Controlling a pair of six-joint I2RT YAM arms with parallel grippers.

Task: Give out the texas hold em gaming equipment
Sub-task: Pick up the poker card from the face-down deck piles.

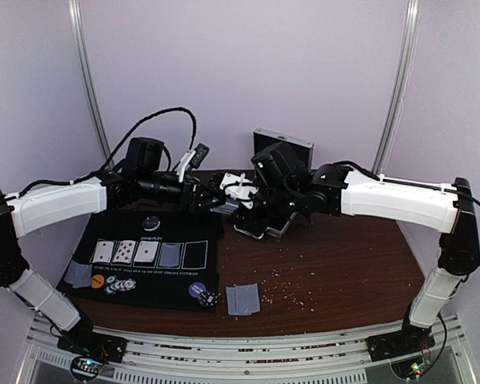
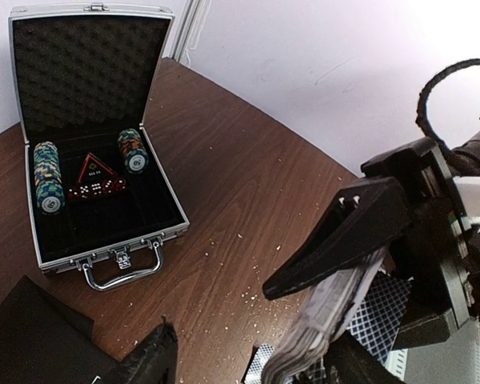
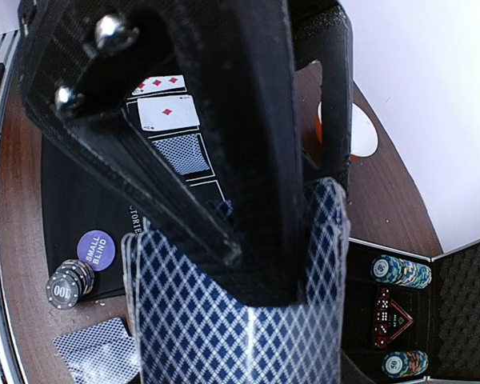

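Observation:
My right gripper (image 3: 300,248) is shut on the deck (image 3: 224,328) of blue diamond-backed cards, held on edge above the table's middle (image 1: 238,205). In the left wrist view the deck (image 2: 328,316) stands between my left gripper's (image 2: 256,364) spread fingers, close to the right one. The left gripper (image 1: 204,196) is open. On the black mat (image 1: 184,276) lie three face-up cards (image 1: 125,252) and one face-down card (image 1: 170,254). Striped chips (image 1: 118,285), an orange disc (image 1: 98,281) and a purple disc (image 1: 197,290) sit at its near edge. A black disc (image 1: 150,222) lies at its far edge.
An open metal case (image 2: 104,240) with chip stacks (image 2: 48,178) and red dice (image 2: 96,188) stands behind the grippers. Face-down cards lie on the wood (image 1: 242,300) and at the mat's left corner (image 1: 78,274). A white bowl (image 3: 360,136) sits beyond the mat.

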